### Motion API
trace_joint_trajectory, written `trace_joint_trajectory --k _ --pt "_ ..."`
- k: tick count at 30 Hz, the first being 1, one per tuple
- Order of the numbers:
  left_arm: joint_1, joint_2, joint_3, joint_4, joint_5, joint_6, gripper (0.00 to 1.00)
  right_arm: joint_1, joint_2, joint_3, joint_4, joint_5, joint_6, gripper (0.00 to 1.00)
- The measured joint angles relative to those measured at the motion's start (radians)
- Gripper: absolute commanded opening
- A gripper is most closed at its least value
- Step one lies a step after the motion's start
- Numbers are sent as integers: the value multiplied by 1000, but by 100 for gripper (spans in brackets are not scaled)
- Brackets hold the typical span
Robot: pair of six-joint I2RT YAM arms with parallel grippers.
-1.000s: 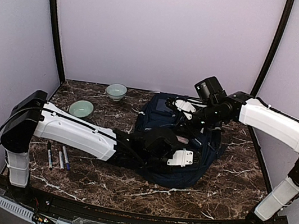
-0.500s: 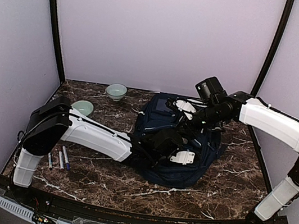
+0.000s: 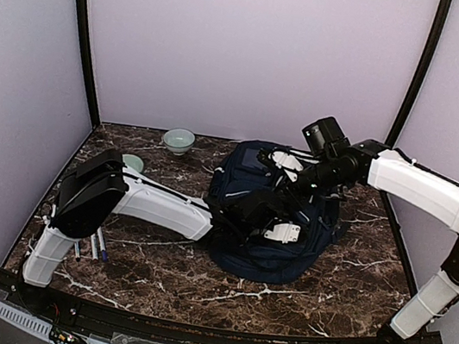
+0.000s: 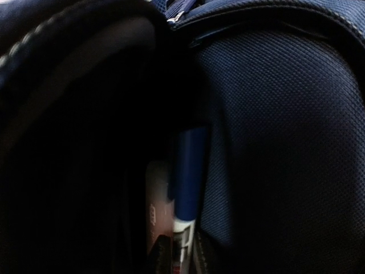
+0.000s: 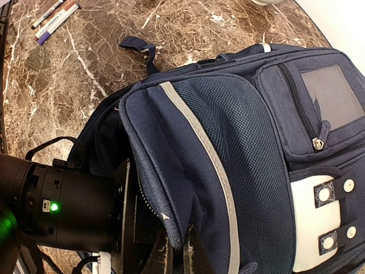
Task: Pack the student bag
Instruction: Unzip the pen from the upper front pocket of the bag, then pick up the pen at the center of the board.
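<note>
The right pincer (image 5: 181, 251) is clamped on the flap edge of the bag (image 5: 228, 114); the left pincer (image 4: 181, 254) sits deep inside it, grip state unclear.

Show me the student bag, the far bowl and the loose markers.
student bag (image 5: 228, 131), right wrist view, mesh front panel
far bowl (image 3: 179, 139), top view, its inside
loose markers (image 5: 57, 17), right wrist view, mid-barrel

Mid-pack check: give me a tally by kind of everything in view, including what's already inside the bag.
Navy-blue fabric backpack: 1
Pale green ceramic bowls: 2
Marker pens on the marble table: 3
Blue-capped marker pen inside the backpack: 1
Pale flat item beside it, kind unclear: 1
Total: 8
</note>
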Motion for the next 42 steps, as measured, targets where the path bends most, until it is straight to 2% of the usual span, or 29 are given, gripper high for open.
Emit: trace_joint_trajectory --k 3,8,20,26,32,38,39,40,42 --pt "1 4 4 2 -1 -3 33 -1 2 6 0 5 0 0" --pt "1 -34 -46 44 13 -35 40 3 2 8 -8 3 0 0" --pt "-61 -138 -175 89 -35 -61 42 5 11 17 -8 1 0 0" --pt "-126 -263 -256 39 -56 -137 42 5 11 18 -6 5 0 0" --pt "-198 -464 -351 -81 -50 -305 41 -3 11 16 1 3 1 0" --pt "-207 -605 -392 -342 -26 -608 41 -7 9 -16 31 -10 4 0" --pt "-203 -624 -394 -393 -27 -666 41 -6 8 -23 37 -11 4 0" --pt "-199 -635 -394 -434 -26 -715 48 -7 8 -29 43 -11 4 0" --pt "-180 -657 -393 -533 -21 -839 49 -7 8 -41 52 -14 4 0"
